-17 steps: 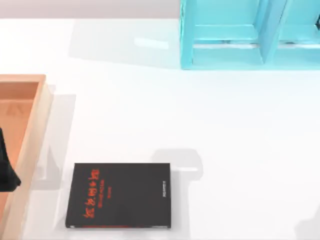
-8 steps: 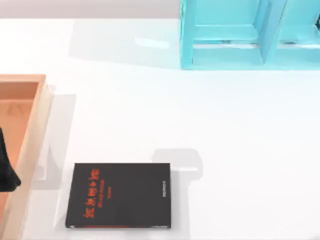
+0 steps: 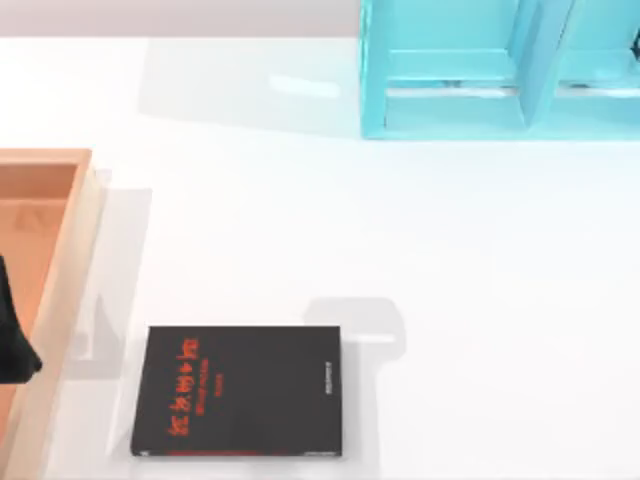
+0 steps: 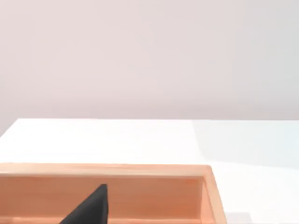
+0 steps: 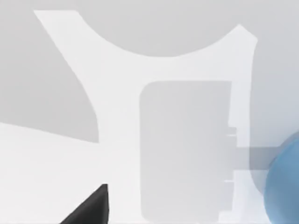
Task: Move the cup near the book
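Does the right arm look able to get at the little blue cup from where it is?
Probably yes: in the right wrist view the cup sits close by on bare white table, with nothing between it and the right arm's dark fingertip.

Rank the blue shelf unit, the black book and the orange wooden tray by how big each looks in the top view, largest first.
1. Blue shelf unit, cut off by the frame's top and right edges.
2. Book, fully in view.
3. Orange wooden tray, cut off at the left edge, so its true size is unsure; it looks close to the book.

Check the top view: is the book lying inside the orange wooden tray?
No. The book lies flat on the white table, just right of the tray, outside its rim.
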### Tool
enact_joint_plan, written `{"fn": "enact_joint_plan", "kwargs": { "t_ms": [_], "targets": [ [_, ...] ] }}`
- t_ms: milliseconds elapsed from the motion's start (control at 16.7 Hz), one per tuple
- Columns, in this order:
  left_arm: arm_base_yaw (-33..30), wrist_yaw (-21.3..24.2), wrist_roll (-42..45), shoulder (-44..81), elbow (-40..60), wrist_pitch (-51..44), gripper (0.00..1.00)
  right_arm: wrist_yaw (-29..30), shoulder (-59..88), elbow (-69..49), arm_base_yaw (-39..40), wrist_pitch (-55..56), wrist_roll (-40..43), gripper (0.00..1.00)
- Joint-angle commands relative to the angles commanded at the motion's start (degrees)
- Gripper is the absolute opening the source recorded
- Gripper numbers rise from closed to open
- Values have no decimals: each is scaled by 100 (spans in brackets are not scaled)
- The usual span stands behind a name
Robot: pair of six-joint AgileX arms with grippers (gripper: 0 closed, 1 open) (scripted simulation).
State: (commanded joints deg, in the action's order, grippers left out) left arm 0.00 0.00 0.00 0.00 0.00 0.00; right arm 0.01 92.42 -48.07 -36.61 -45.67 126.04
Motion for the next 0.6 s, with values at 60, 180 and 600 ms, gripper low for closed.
{"fn": "enact_joint_plan", "kwargs": {
  "t_ms": [60,180,600],
  "targets": [
    [0,0,0,0,0,0,100,0,0,0,0,0,0,85],
    [0,0,0,0,0,0,100,0,0,0,0,0,0,70],
    [0,0,0,0,0,0,100,0,0,0,0,0,0,17]
  ]
}}
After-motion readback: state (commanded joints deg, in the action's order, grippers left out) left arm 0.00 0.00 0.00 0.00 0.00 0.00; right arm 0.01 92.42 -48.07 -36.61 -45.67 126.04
